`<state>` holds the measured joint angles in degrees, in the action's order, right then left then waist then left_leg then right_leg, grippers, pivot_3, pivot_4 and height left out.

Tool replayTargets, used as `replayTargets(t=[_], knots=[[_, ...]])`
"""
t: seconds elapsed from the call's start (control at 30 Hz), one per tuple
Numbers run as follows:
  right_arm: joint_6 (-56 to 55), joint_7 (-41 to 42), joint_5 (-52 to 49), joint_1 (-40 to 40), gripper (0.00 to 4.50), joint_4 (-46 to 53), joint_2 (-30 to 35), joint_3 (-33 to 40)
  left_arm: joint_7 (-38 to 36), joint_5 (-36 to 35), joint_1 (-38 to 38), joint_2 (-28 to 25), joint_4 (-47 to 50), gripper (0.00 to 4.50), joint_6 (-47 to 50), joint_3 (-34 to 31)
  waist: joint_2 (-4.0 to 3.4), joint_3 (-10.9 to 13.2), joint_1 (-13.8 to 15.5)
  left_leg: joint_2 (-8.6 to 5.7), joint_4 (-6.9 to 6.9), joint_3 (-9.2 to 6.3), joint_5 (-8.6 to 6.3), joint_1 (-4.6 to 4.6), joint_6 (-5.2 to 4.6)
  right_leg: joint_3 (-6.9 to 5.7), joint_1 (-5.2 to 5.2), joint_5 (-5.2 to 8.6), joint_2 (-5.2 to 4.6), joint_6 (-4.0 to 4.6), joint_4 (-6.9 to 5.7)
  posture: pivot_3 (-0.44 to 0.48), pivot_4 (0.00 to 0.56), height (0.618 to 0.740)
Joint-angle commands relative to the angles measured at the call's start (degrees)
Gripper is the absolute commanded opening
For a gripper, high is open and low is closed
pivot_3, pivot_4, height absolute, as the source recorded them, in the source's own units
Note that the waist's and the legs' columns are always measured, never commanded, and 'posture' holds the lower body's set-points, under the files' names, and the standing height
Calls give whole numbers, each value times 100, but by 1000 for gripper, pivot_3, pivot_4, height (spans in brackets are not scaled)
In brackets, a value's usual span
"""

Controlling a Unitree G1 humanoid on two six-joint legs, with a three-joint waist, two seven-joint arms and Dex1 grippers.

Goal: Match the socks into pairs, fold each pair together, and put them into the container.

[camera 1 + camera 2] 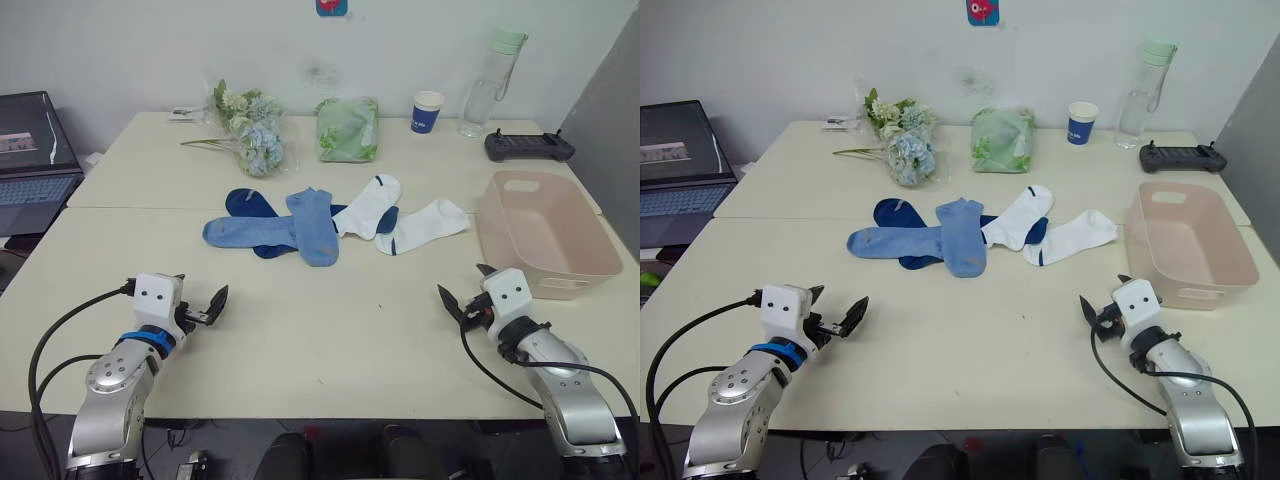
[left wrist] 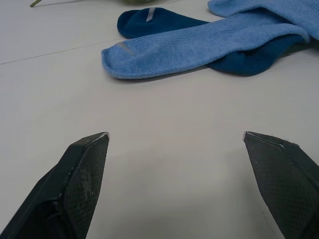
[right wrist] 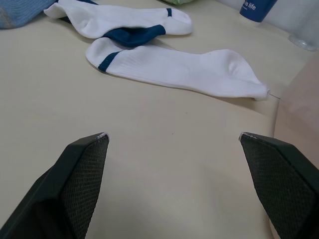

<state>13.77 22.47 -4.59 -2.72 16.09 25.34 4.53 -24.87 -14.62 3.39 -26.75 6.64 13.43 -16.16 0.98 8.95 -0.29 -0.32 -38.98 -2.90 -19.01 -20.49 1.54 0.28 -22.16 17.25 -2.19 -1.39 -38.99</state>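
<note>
The socks lie in a loose heap mid-table. One light blue sock (image 1: pixel 250 231) lies crosswise and another light blue sock (image 1: pixel 315 228) overlaps it. Dark navy socks (image 1: pixel 250 203) poke out from beneath them. Two white socks with navy toes (image 1: pixel 368 205) (image 1: pixel 425 225) lie to the right. The pale pink container (image 1: pixel 560 285) stands empty at the right edge. My left gripper (image 1: pixel 200 290) hovers open over bare table, near the front left, short of the light blue sock (image 2: pixel 199 47). My right gripper (image 1: pixel 463 282) is open near the container's front corner, facing a white sock (image 3: pixel 189 67).
Along the far side stand a flower bunch (image 1: pixel 250 130), a green cloth bundle (image 1: pixel 347 128), a blue paper cup (image 1: pixel 427 111), a water bottle (image 1: pixel 490 85) and a black controller (image 1: pixel 528 146). A laptop (image 1: pixel 35 150) sits off to the left.
</note>
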Motion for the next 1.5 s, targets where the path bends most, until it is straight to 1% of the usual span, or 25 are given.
replayTargets(t=[0.03,0.23,0.73,1.2,1.33,1.5], knots=[[-110,-13,-25,14,4500,161,23,135,19,29,-62,-71,57,4485,-97,-86,0,0,0,0,0,0,0,0,0,0,0,0,0,0,0,0,150,740],[-275,8,-1,103,4500,-97,-7,66,142,8,-232,-49,-12,4485,-171,-187,0,0,0,0,0,0,0,0,0,-1,0,0,0,0,0,0,150,740],[-154,-68,31,37,4500,165,-101,23,-41,-86,-245,-102,-18,4485,-130,-136,0,0,-1,0,0,0,0,0,0,-1,0,0,0,0,0,0,150,740],[-52,-5,28,-53,4500,365,-59,35,-228,-433,-143,-78,240,4485,126,-179,0,0,-2,0,0,0,0,0,0,0,0,0,0,0,0,0,150,740],[-15,294,-90,54,4500,516,65,-83,-446,-671,-173,-61,465,4485,348,-71,0,0,-3,0,0,0,0,0,0,0,0,0,0,0,0,0,150,740],[437,986,-675,617,4500,886,232,-342,-688,-920,-516,-10,723,4485,828,357,0,0,-6,0,-1,-1,1,1,-1,-1,2,-1,1,0,-2,0,150,740]])
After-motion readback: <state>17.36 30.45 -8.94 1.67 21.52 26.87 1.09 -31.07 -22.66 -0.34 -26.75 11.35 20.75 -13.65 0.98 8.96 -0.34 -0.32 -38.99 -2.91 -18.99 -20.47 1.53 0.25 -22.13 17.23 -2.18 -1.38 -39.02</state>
